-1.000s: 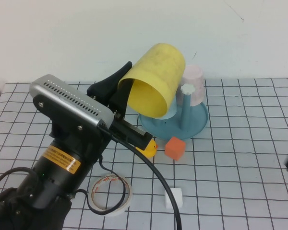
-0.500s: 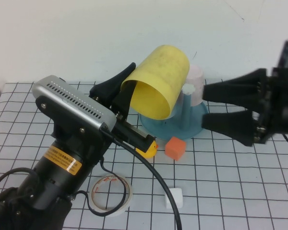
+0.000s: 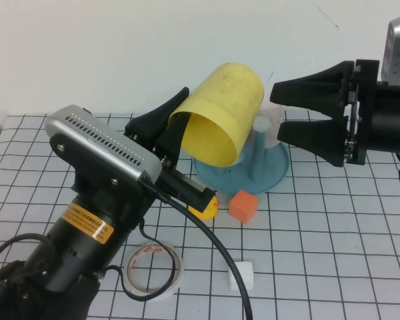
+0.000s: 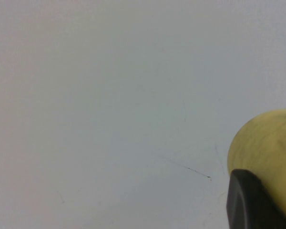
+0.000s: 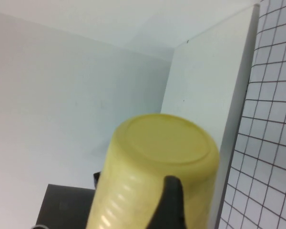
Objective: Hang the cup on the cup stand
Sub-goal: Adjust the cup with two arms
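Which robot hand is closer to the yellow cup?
Left. The left gripper is shut on the yellow cup's rim, holding it tipped in the air above the table. The right gripper is open, just beside the cup's closed bottom, not touching it.

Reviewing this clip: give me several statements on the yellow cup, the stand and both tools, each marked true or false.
1. The left tool is shut on the yellow cup, held tilted in the air. True.
2. The right tool is shut on the cup's base. False: its fingers are spread open beside the cup, not gripping it.
3. The yellow cup already hangs on the cup stand. False: it is held above the stand, off the pegs.
4. A pink cup sits on the stand. True.
5. The orange cube lies inside the stand's tray. False: it rests on the table in front.
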Controlling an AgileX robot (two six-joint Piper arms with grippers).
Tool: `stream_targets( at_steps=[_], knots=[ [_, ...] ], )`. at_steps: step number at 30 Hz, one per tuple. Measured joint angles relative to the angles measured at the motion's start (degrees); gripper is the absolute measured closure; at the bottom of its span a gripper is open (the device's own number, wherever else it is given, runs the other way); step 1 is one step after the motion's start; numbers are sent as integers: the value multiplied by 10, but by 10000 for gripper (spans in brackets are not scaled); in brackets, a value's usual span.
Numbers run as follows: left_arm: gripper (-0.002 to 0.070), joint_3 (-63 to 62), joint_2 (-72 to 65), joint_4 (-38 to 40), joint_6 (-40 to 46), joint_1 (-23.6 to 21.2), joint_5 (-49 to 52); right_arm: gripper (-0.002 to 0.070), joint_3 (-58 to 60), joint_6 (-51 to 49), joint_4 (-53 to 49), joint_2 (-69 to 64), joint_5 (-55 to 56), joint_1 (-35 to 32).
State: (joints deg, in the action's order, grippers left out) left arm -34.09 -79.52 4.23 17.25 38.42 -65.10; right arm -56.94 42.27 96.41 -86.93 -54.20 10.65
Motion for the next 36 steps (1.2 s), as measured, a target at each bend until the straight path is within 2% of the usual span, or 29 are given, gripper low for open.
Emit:
stream_targets(
  at_steps=[13,22,36],
  knots=[
    [669,0,0,-3,-7,0,0,78,0,-2,0,-3,17,0],
    [669,0,-2,-12,-7,0,0,-6,-5,-3,0,-3,2,7],
    [669,-1,-35,-30,31,-1,-14,-17,-56,-13,-2,-7,47,51]
  ],
)
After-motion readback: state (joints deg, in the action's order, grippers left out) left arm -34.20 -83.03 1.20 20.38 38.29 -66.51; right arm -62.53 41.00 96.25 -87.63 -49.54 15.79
